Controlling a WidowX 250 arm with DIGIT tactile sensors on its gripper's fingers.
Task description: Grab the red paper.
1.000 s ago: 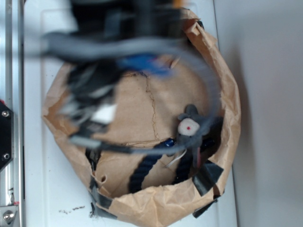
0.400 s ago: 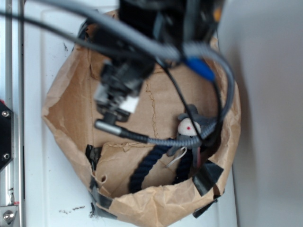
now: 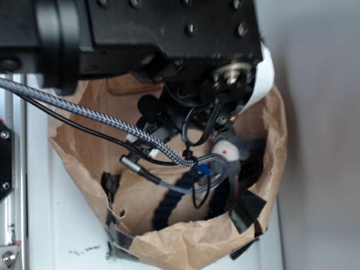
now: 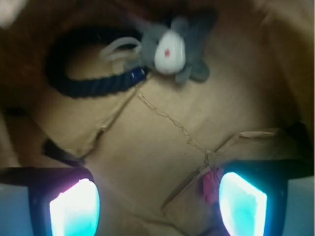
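Note:
In the wrist view my gripper (image 4: 157, 201) is open, low inside the brown paper bag (image 4: 162, 132), with bare bag floor between its fingers. Only a small pink-red sliver of the red paper (image 4: 209, 186) shows. It lies just inside the right finger (image 4: 243, 201), beside a folded brown flap, and the rest of it is hidden. In the exterior view the black arm (image 3: 146, 34) covers the top half of the bag (image 3: 185, 242). There the red paper is hidden and the fingers cannot be picked out.
A grey plush mouse (image 4: 170, 46) (image 3: 226, 151) lies at the bag's far side beside a dark blue rope loop (image 4: 83, 88) (image 3: 169, 205). Braided cables (image 3: 112, 121) hang across the bag. The bag's walls rise all around, patched with black tape (image 3: 247, 208).
The arm has swung from the bag's left side to over its upper middle and come down into it, so it now fills the top of the exterior view.

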